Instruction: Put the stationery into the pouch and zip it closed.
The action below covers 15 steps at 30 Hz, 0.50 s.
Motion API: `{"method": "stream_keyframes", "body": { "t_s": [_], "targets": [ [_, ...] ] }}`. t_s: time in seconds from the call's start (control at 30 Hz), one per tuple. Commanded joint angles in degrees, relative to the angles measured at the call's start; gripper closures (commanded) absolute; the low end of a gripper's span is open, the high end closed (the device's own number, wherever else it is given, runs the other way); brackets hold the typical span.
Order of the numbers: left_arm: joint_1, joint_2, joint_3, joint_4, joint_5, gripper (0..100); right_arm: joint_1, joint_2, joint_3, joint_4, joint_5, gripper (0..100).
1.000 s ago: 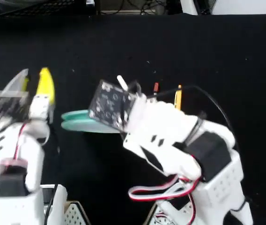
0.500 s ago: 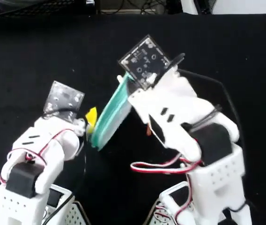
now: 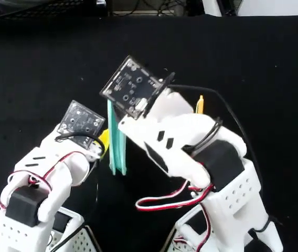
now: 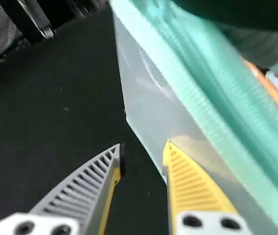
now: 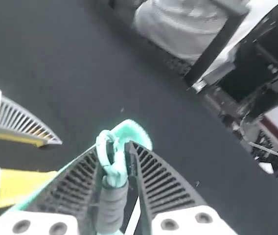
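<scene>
- Black cloth table: work surface.
- Mint-green zip pouch with clear wall: centre of high view, hanging edge-on. We note it already hung in the air a second ago.
- Right gripper: pinching mint zipper pull.
- Left gripper: spread, has come in beside pouch's clear edge. We judge it is moving in to grasp pouch.
- Slim orange pen-like item: on table, upper right of centre, outside pouch. We judge loading incomplete.

Lab: black-clothed table, cables behind

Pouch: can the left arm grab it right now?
Probably yes. The left gripper is open, and the pouch hangs right at its yellow finger, with nothing between.
</scene>
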<state>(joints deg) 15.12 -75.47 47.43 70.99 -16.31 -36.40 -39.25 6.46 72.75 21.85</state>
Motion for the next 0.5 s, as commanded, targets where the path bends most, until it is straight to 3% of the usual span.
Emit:
{"method": "stream_keyframes", "body": {
  "t_s": [0.0,0.2,0.47],
  "targets": [
    [-2.86,-0.53,-6.02,3.08,-1.14,84,-2.29,-0.31,-0.40,3.87,-0.09,98.6],
    [-11.82,-0.53,-14.02,6.33,-1.41,84,-8.88,-1.54,-1.54,5.71,1.85,98.6],
    [-12.44,-0.53,-12.26,11.34,-1.41,84,-11.69,-2.86,-1.27,5.80,5.54,98.6]
  ]
}}
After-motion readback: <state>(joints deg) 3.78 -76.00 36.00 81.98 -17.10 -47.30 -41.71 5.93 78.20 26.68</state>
